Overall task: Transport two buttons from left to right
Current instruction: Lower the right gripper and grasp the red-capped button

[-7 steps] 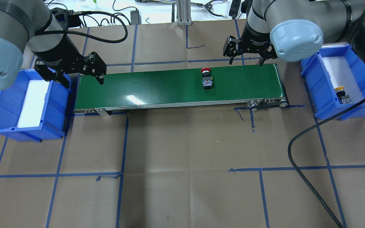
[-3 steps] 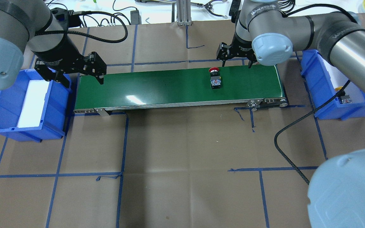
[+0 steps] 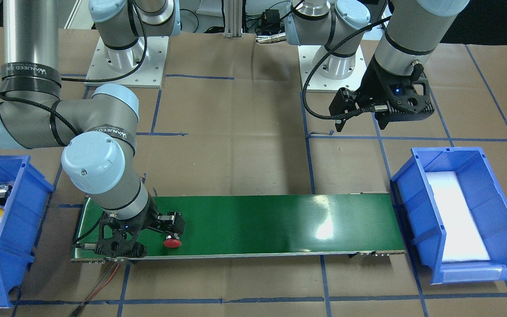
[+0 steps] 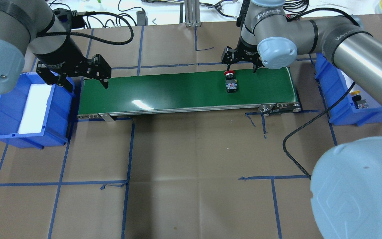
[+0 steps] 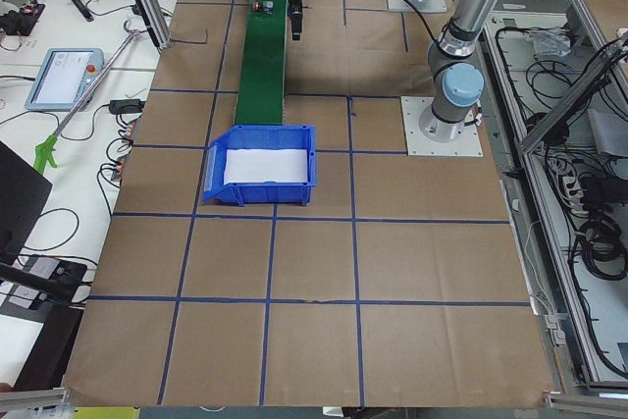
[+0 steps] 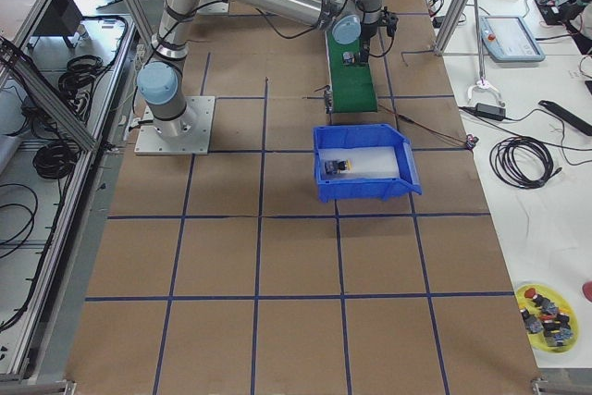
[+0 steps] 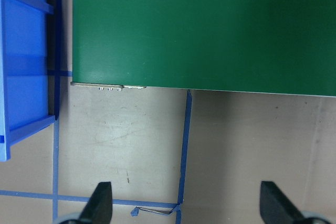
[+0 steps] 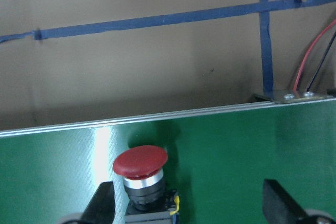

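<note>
- Covering the tabletop [image 4: 184,159] is flat brown paper, gridded with blue tape.
- The belt [image 4: 177,89] is long, smooth and glossy green in a thin metal frame. That sheen suggests a slick surface where a sideways nudge could slide the load, so the descent should be straight down.
- The right bin [image 4: 360,118] is hard blue plastic with a white-lined floor and high walls. Lift well above its rim before crossing. The left bin [image 4: 58,109] matches it.
- The right gripper [image 4: 239,66] has its black fingers spread and holds nothing. It hangs over the belt's far edge, near the right end. The red button sits close to one finger rather than midway. I judge it should centre first, then close on the blocky body, not the rounded cap.
- The left gripper [image 4: 88,84] has its fingers apart and is empty, at the belt's left end.
- The red button [image 4: 230,83] has a domed matt cap, a silver collar and a black-grey body. It seems to lie on its side, cap toward the belt's far edge.
- The yellow button [image 4: 356,98] has the same shape and lies in the right bin, toward its near end.
</note>
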Controlling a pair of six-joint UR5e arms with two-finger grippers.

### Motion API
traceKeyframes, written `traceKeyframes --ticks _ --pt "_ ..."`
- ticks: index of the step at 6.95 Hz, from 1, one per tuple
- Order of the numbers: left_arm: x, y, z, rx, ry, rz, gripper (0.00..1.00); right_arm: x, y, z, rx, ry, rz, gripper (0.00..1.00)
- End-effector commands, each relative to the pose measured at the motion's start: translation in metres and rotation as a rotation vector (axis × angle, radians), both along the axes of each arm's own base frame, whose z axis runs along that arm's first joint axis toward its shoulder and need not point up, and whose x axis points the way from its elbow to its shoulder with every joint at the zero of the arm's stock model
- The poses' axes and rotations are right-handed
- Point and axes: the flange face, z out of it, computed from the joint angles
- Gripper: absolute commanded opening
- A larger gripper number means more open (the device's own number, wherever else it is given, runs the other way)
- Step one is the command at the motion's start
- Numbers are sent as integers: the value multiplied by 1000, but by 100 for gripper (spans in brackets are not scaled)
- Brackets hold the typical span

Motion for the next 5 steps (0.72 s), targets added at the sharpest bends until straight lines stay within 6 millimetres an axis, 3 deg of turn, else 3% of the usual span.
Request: traceKeyframes --ticks 1,4,5 --pt "-1 0 0 -1 0 -1 100 2 2 -13 25 -8 5 99" --pt "-1 0 0 -1 0 -1 100 -1 11 -36 67 2 42 98" --pt "0 0 0 -1 0 0 100 -3 13 -39 71 10 42 90"
